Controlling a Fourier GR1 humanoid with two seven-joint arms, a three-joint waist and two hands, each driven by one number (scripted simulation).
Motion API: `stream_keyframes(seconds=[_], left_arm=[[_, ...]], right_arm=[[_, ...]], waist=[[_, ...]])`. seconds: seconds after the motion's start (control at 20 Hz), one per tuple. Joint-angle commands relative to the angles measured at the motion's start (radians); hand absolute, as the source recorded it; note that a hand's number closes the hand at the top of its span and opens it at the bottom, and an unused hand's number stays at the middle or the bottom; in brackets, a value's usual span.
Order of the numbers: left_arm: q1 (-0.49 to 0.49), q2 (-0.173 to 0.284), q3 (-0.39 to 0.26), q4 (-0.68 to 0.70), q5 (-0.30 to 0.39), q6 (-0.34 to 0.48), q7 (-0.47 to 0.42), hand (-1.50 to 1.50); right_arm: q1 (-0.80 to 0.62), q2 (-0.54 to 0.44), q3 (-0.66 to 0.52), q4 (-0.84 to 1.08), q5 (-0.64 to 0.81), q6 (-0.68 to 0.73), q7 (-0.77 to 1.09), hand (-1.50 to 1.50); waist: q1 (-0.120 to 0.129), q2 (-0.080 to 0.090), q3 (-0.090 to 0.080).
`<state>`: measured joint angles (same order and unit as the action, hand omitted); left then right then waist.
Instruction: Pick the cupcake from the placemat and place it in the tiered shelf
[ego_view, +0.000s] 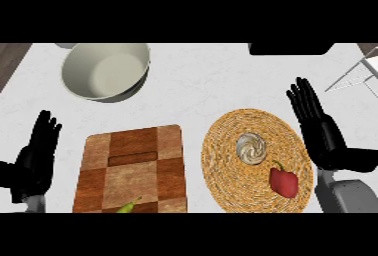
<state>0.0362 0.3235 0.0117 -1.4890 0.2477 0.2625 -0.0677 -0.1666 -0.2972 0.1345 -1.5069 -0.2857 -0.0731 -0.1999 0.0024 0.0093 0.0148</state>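
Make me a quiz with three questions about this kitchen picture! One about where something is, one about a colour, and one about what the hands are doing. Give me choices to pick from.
1. Where is the cupcake?
A. in the bowl
B. on the round woven placemat
C. on the cutting board

2. What colour is the pepper beside the cupcake?
A. red
B. blue
C. purple

3. What is the right hand doing?
A. squeezing the cupcake
B. holding the bowl
C. open, holding nothing

Answers:
1. B, the cupcake sits on the placemat, not in the bowl or on the cutting board.
2. A, the pepper is red with a green stem.
3. C, its fingers are straight and beside the placemat, touching nothing; the left hand is open too.
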Motion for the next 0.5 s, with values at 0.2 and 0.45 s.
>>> stream_keyframes(seconds=[0.2, 0.45], left_arm=[[0.009, 0.023, -0.042, 0.09, 0.018, -0.046, 0.197, 0.0], [0.012, 0.034, -0.074, 0.084, 0.069, -0.133, 0.287, 0.0]], right_arm=[[0.134, -0.132, -0.205, -0.14, 0.136, -0.216, -0.094, 1.5], [0.32, -0.107, -0.267, -0.001, 0.214, -0.392, 0.057, 1.5]], waist=[[-0.094, -0.02, -0.017], [-0.046, -0.01, -0.015]])
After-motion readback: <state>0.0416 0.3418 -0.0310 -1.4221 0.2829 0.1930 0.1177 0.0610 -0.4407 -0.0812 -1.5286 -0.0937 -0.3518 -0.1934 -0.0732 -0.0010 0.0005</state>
